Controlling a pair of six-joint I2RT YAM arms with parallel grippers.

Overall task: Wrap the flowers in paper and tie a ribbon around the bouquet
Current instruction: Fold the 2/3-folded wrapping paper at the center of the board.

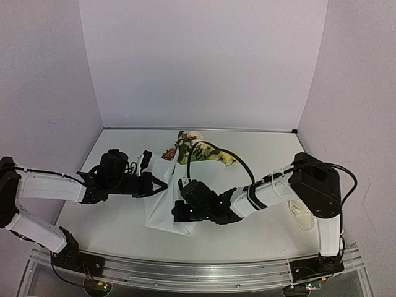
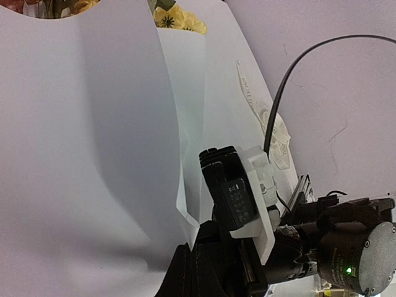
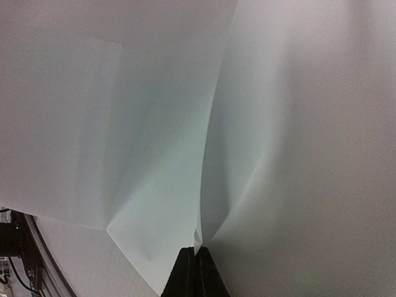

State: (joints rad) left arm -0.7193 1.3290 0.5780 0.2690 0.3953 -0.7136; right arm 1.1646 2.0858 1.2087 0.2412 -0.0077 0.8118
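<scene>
My left tool point(image 1: 159, 184) and right tool point(image 1: 178, 211) pinch the paper point(image 1: 162, 218), pressed together; flowers point(image 1: 193, 146) point away; ribbon point(image 1: 303, 218) lies nearer my right arm point(image 1: 272, 189).

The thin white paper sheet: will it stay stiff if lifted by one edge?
Probably floppy: the thin white paper sheet bends and creases around the shut jaws of the right gripper. Likely light, since its raised edges look very thin. It may tear if pulled hard.
</scene>
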